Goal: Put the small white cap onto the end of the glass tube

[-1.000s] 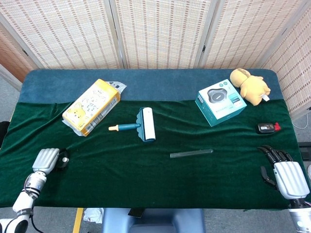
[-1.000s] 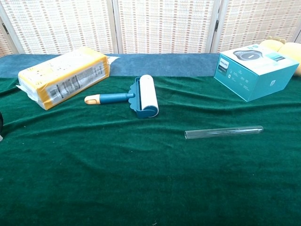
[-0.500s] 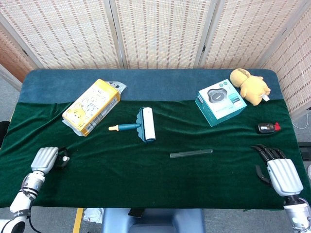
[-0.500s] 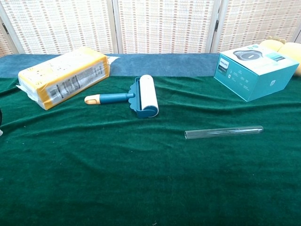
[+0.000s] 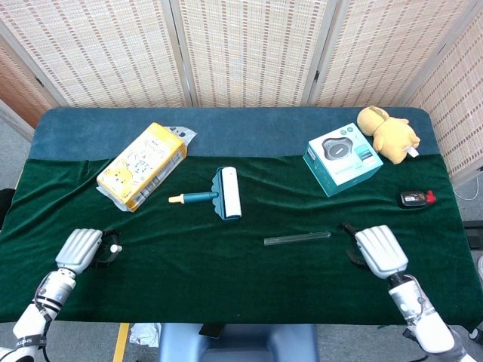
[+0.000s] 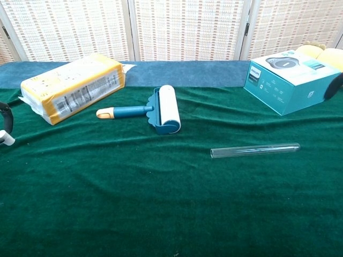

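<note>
The glass tube (image 5: 297,238) lies flat on the green cloth right of centre, also seen in the chest view (image 6: 255,150) with its open end to the left. My left hand (image 5: 81,247) hovers at the table's front left and pinches the small white cap (image 5: 115,249), which shows at the chest view's left edge (image 6: 6,138). My right hand (image 5: 379,250) hangs just right of the tube's right end, fingers apart and holding nothing. Only a dark fingertip of the right hand (image 6: 336,85) shows in the chest view.
A teal lint roller (image 5: 223,194) lies at centre. A yellow package (image 5: 142,166) sits at the back left, a teal box (image 5: 343,159) and a yellow plush toy (image 5: 386,133) at the back right. A small black and red device (image 5: 416,198) rests near the right edge.
My right hand has swept left from the table's right edge to just beside the tube's right end. My left hand has shifted slightly right, bringing the white cap into the chest view.
</note>
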Tool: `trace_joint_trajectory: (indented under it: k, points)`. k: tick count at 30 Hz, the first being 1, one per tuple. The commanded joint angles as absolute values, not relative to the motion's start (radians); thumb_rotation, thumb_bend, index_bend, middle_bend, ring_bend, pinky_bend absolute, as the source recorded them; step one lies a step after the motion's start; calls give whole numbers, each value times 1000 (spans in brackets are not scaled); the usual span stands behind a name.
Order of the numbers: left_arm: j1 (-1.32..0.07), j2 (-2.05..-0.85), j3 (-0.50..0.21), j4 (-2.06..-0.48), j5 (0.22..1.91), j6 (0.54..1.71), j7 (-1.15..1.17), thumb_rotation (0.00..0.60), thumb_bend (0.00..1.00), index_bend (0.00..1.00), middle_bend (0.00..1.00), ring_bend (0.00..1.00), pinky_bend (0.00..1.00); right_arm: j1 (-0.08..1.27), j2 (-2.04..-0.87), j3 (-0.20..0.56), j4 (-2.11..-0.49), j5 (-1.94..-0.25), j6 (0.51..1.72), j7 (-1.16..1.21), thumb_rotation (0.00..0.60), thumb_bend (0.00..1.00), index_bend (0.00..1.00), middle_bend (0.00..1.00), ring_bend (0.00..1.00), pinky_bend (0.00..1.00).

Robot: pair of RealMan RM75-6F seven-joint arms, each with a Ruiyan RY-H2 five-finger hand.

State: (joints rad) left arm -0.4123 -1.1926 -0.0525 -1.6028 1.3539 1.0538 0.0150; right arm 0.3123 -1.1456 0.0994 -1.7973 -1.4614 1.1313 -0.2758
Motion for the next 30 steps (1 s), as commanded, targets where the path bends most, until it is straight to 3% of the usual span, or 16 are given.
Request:
trace_joint_trajectory:
  k: [1,7,18,30]
  points:
    - [-414,-1177,-45,-1627,1361,1053,22,600,429,589,1000,883,735,384,-1214,122,-1763,-1382,1039,-335,600,408,399,808,952,934]
    - [-412,-1168,-36,-1644,1356,1049,31,600,429,588,1000,883,735,463,-1303,140,-1684,-1277,951,-408,600,407,437,929,1000,1000]
    - [-410,-1175,-26,-1631,1344,1038,25,600,429,586,1000,883,735,565,-1443,142,-1561,-1131,883,-516,600,408,438,931,1000,1000]
    - [-412,-1175,-21,-1628,1338,1030,26,600,429,585,1000,883,735,628,-1521,133,-1498,-1062,865,-546,600,407,438,930,1000,1000]
